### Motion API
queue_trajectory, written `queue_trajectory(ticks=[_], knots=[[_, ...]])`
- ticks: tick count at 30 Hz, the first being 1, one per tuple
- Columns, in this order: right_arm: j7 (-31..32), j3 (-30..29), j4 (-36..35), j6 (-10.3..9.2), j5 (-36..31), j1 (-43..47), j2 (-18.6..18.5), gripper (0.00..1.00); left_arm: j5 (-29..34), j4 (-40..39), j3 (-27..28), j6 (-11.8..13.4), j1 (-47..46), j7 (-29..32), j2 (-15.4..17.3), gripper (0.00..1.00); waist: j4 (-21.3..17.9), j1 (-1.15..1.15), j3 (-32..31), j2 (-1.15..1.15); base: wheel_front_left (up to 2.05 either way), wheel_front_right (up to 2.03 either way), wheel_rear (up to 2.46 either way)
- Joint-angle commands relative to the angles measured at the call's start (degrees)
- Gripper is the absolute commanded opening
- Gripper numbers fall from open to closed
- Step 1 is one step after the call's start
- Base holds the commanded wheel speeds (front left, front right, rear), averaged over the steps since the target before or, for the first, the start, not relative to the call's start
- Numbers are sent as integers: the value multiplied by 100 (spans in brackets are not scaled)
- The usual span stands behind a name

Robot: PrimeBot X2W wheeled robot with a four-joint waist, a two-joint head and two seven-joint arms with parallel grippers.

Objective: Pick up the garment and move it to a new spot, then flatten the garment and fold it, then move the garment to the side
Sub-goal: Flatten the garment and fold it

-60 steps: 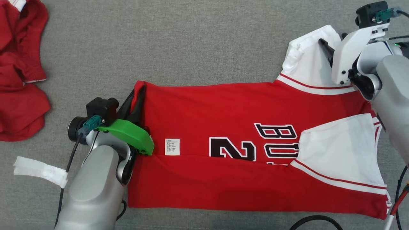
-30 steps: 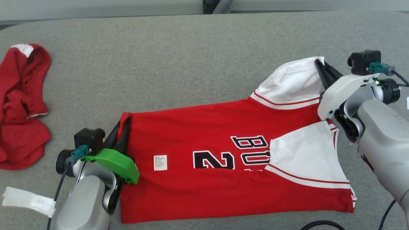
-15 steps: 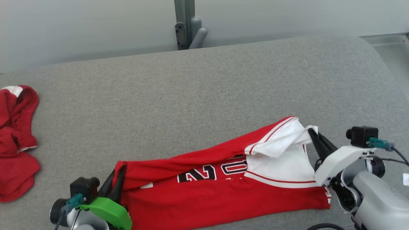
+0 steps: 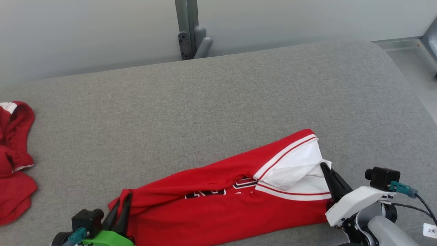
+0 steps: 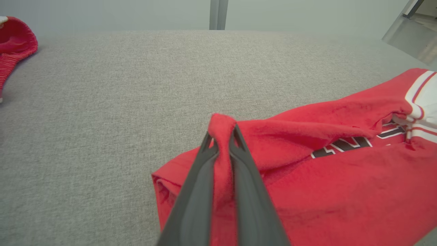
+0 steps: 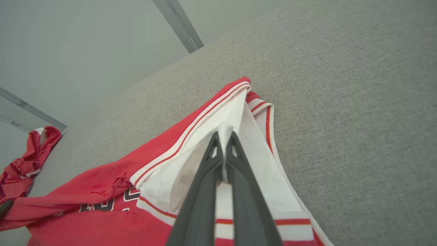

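The garment (image 4: 218, 208) is a red jersey with white sleeves and black lettering, lying across the near part of the grey cushioned surface (image 4: 211, 109). Its far long edge is lifted and doubled toward me. My left gripper (image 4: 123, 201) is shut on the red hem corner (image 5: 222, 128) at the garment's left end. At the right end, my right gripper (image 4: 326, 167) is shut on the white sleeve fabric (image 6: 225, 130). Both held edges hang above the lower layer (image 5: 341, 191). Part of the lettering (image 6: 102, 205) is covered by the fold.
A second, crumpled red garment (image 4: 13, 160) lies at the surface's far left edge. A pale wall with a grey metal post (image 4: 187, 30) stands behind the surface. The surface's right edge drops to the floor (image 4: 409, 58).
The head camera has tilted up, showing the wall. Both grippers have drawn the garment's far edge toward me over the lower layer, hiding most of the lettering and narrowing the garment.
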Motion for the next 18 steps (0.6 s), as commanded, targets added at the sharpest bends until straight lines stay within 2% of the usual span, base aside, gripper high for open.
queue_trajectory(ticks=[1,8,12,18], knots=[[-24,-61,-74,-7,-64,153,28,0,56,-47,54,9,106,2,-13,0,-11,0,4,1,0,0,0],[-23,-492,-402,-7,-216,523,102,0,169,-200,224,9,219,2,26,0,-51,0,-5,1,0,0,0],[-21,-889,-618,-7,-357,633,159,0,268,-391,511,9,313,2,18,0,-64,0,3,1,0,0,0],[-20,-830,-638,-7,-525,780,202,0,300,-366,524,9,452,2,-59,0,-26,0,11,1,0,0,0]])
